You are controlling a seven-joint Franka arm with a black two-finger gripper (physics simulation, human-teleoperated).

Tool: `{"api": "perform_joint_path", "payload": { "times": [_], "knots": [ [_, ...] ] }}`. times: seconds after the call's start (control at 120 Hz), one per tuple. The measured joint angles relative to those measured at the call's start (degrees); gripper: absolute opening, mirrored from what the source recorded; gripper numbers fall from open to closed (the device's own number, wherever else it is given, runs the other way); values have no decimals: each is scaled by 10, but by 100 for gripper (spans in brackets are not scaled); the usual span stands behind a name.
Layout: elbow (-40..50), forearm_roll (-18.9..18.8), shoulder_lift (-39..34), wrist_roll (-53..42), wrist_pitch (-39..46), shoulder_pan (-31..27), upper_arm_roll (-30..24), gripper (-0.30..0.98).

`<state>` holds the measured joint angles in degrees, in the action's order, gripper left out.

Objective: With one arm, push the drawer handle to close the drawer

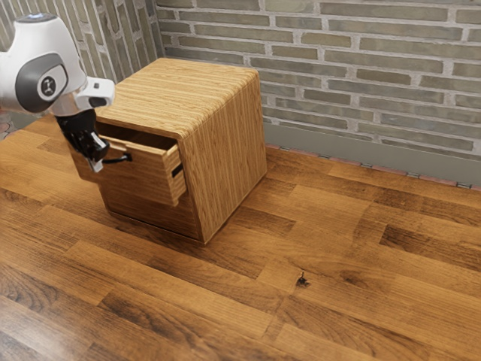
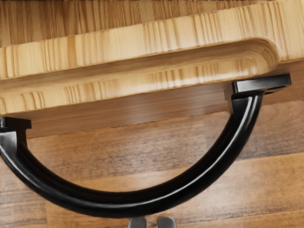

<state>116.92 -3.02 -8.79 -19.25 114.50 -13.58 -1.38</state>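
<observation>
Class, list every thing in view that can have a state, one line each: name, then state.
Light-brown wooden box-shaped cabinet: upright.
Striped wooden flat-fronted drawer: partly open, front standing out from the cabinet; contents hidden.
Black curved bar handle: attached to the drawer front at both ends.
White jointed robot arm: extended to the drawer front.
Black robot pincer: at the handle's outer curve; contact unclear.

"How does the drawer [image 1: 139, 179] sit?"
"Partly open, level, its striped wood jutting from the upper front of the cabinet [image 1: 225, 147]."
"And the handle [image 2: 118, 204]?"
"Glossy black bow, fixed to the drawer's face, curving away from the cabinet."
</observation>
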Motion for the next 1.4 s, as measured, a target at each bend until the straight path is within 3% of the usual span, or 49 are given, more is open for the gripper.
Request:
{"api": "perform_joint_path", "payload": {
  "times": [0.342, 1.4],
  "knots": [
    [-43, -2, 34, 0, 0, 1, 1, -7],
    [-39, -16, 60, 38, 56, 7, -21, -10]
  ]
}}
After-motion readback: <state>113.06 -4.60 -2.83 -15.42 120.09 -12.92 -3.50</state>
